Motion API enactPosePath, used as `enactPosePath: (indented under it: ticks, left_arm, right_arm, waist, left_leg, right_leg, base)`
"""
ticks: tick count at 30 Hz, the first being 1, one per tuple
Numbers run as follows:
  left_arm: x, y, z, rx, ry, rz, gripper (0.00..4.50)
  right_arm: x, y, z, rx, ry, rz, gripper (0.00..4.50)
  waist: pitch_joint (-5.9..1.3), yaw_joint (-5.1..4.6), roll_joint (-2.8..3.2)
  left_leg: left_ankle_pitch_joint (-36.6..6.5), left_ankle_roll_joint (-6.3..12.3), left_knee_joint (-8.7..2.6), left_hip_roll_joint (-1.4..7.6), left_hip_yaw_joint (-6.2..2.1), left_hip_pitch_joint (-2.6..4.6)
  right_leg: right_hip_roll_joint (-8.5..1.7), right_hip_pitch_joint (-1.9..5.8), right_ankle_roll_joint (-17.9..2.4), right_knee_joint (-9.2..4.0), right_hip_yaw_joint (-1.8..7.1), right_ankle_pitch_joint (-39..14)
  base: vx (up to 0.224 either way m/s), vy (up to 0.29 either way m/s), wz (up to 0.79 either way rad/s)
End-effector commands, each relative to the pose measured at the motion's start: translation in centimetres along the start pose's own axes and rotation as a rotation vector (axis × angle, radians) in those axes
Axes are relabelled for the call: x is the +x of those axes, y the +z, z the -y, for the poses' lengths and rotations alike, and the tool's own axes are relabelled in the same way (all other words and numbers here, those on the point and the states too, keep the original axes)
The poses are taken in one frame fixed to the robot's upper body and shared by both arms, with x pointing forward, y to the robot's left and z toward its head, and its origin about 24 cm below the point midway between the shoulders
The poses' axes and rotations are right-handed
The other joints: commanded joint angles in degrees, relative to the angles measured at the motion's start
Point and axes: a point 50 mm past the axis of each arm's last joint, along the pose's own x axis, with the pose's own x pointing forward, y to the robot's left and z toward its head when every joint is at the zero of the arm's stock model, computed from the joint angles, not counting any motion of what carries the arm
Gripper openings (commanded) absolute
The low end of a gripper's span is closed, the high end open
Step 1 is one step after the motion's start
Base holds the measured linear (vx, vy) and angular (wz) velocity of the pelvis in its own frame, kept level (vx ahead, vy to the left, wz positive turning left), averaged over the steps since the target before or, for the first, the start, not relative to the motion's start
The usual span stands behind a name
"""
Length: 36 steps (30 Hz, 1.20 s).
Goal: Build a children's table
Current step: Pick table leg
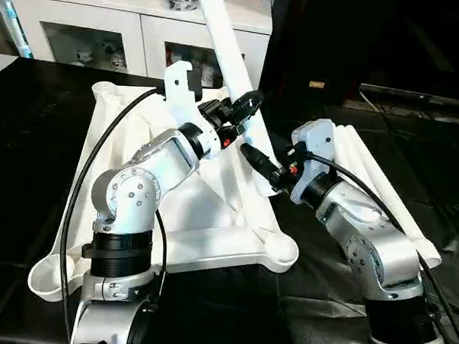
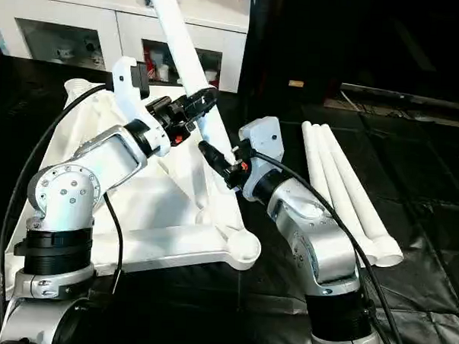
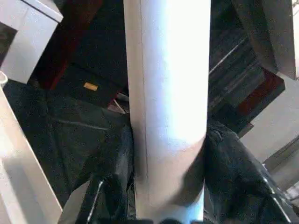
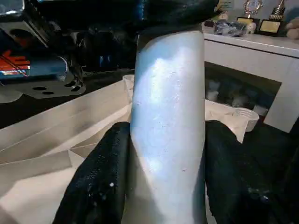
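Note:
The children's table is in parts. Its square white top [image 1: 205, 217] lies underside up on the black cover, with a round corner socket [image 1: 281, 250] at the near right. One long white leg [image 1: 227, 50] rises tilted from the top's right side, leaning towards the cabinet. My left gripper [image 1: 246, 106] is shut on this leg partway up, and its fingers [image 3: 112, 186] flank the tube [image 3: 168, 93]. Just below, my right gripper [image 1: 254, 159] is also shut on the leg [image 4: 168, 116], pads [image 4: 103, 186] on both sides. The leg's lower end shows just below the right gripper.
Three more white legs [image 1: 381, 186] lie side by side on the black cover to the right of the top. A white cabinet [image 1: 144, 23] with glass doors stands behind the top. Black cables run along both silver forearms.

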Motion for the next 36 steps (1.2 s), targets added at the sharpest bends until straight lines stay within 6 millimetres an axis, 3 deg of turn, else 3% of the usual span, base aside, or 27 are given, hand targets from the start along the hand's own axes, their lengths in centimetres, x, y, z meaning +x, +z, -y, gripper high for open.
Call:
enactPosePath:
  ticks: [1,10,11,15,21,28,36]
  left_arm:
    - [0.3,1.3,-0.1,0.064,0.030,0.055,1.89]
    - [0.1,2.3,-1.3,0.211,0.054,0.047,1.88]
    - [0.1,2.3,-1.4,0.215,0.054,0.047,1.87]
    - [0.0,2.6,-1.7,0.253,0.050,0.048,1.87]
    - [-0.1,2.3,-1.5,0.308,-0.019,0.016,1.87]
    - [-0.6,1.8,-1.1,0.344,-0.105,-0.024,1.87]
    - [-1.3,1.3,0.4,0.354,-0.249,-0.058,1.87]
  right_arm:
    - [0.3,-0.6,-1.4,0.028,0.107,-0.019,2.45]
    - [-1.4,0.2,-1.6,0.131,0.257,0.036,3.14]
    - [-1.4,0.2,-1.5,0.134,0.254,0.040,3.26]
    - [-1.9,0.9,0.2,0.183,0.203,0.042,3.58]
    - [-1.9,1.3,2.6,0.220,0.141,-0.042,4.11]
    - [-2.2,2.0,2.8,0.300,0.299,-0.143,4.16]
    - [-1.8,2.5,3.3,0.305,0.380,-0.147,4.16]
  waist:
    - [-3.66,-0.30,0.47]
    - [-3.81,-0.33,0.33]
    - [-3.78,-0.30,0.45]
    - [-3.66,-0.03,0.51]
    - [-3.68,-0.17,0.27]
    - [-3.84,-0.12,0.12]
    - [-3.69,0.00,-0.33]
  left_leg:
    - [-6.89,-1.29,-3.44,2.35,-0.68,0.83]
    - [-5.86,-0.05,-3.43,2.27,-0.82,0.53]
    - [-5.71,-0.23,-3.40,2.43,-0.81,0.74]
    - [-6.51,-0.69,-3.45,2.52,-0.64,1.08]
    - [-6.34,-1.36,-3.43,2.28,-0.51,0.96]
    - [-4.40,-0.41,-3.20,2.32,-0.43,0.69]
    - [-5.09,-0.60,-3.14,2.42,-0.21,0.75]
  right_leg:
    - [-6.18,2.83,-3.49,-4.55,3.58,-3.33]
    - [-6.18,3.21,-2.63,-4.46,3.50,-1.84]
    - [-6.23,2.95,-3.09,-4.41,3.49,-1.91]
    - [-6.24,2.62,-4.96,-4.47,3.55,-3.80]
    - [-6.37,2.77,-4.36,-4.71,3.57,-6.69]
    - [-6.34,2.98,-5.46,-4.32,3.48,-3.35]
    - [-6.57,2.80,-6.38,-4.49,3.47,-5.96]
  base:
    - [0.000,0.000,0.00]
    - [0.000,0.000,0.00]
    - [0.000,0.000,0.00]
    - [0.000,0.000,0.00]
    - [0.000,0.000,0.00]
    - [0.000,0.000,0.00]
    - [0.000,0.000,0.00]
